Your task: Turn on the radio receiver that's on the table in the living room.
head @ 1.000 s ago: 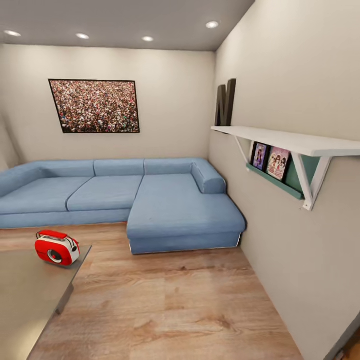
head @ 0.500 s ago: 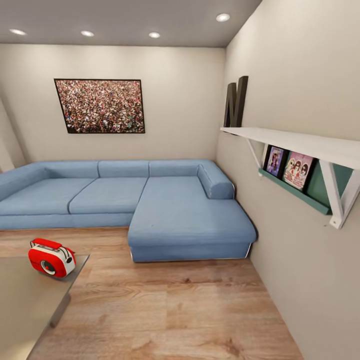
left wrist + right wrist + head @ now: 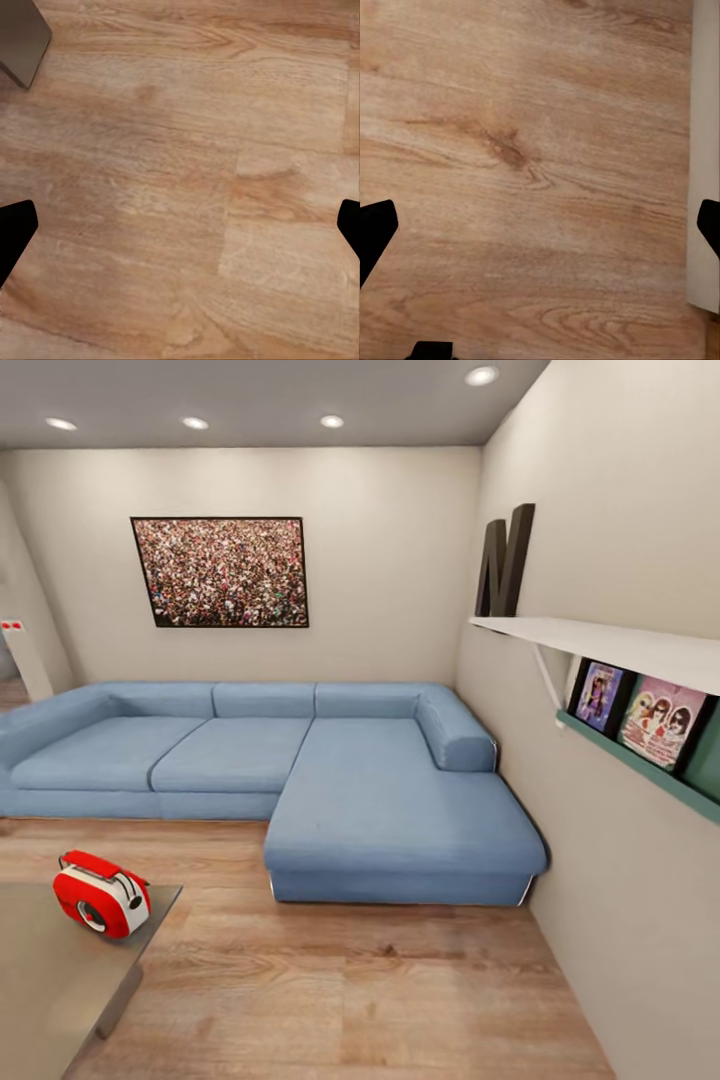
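- I am on my way to the radio [image 3: 101, 893]. I am not near enough to touch it yet.
- The radio sits on the table [image 3: 60, 980], by its far corner, off to my left. The sofa [image 3: 300, 780] is past it.
- Next I think I must turn left and roll close, then lift one hand up to the radio.
- The radio stands up, a bit tilted. Its round dial faces me and a little to the left. Its long side runs left to right.
- My left gripper [image 3: 180, 232] and right gripper [image 3: 540, 232] are both wide open and hold nothing. They hang over the floor [image 3: 380, 980].
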Controlling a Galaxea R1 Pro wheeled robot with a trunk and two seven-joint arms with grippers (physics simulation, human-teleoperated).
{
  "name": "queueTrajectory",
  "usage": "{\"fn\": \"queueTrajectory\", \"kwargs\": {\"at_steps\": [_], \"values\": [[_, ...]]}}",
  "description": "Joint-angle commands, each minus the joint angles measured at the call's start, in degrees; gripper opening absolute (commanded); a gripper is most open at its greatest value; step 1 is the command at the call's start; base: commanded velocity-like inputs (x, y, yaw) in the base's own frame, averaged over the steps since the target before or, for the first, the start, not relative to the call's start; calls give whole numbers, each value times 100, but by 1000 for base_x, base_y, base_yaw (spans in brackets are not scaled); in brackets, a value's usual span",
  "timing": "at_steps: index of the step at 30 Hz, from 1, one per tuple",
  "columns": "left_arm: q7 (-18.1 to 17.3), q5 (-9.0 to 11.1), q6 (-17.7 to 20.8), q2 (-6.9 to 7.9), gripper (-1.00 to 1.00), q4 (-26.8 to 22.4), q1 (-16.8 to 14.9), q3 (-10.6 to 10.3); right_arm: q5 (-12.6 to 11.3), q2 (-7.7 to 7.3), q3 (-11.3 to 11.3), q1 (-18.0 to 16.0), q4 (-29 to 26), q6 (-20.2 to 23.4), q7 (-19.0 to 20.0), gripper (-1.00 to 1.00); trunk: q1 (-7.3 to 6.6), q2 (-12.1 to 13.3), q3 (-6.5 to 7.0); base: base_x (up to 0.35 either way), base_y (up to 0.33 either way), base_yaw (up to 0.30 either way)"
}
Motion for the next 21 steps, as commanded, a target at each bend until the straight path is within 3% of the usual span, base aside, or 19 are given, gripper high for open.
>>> {"fn": "queueTrajectory", "kwargs": {"at_steps": [1, 21], "values": [[0, 0, 0, 0, 100, 0, 0, 0, 0, 0, 0, 0, 0, 0, 0, 100, 0, 0, 0, 324, 0, 250], [0, 0, 0, 0, 100, -1, 0, 0, 0, 0, 0, 0, 0, 0, 0, 100, 0, 0, 0, 324, 0, 17]]}}
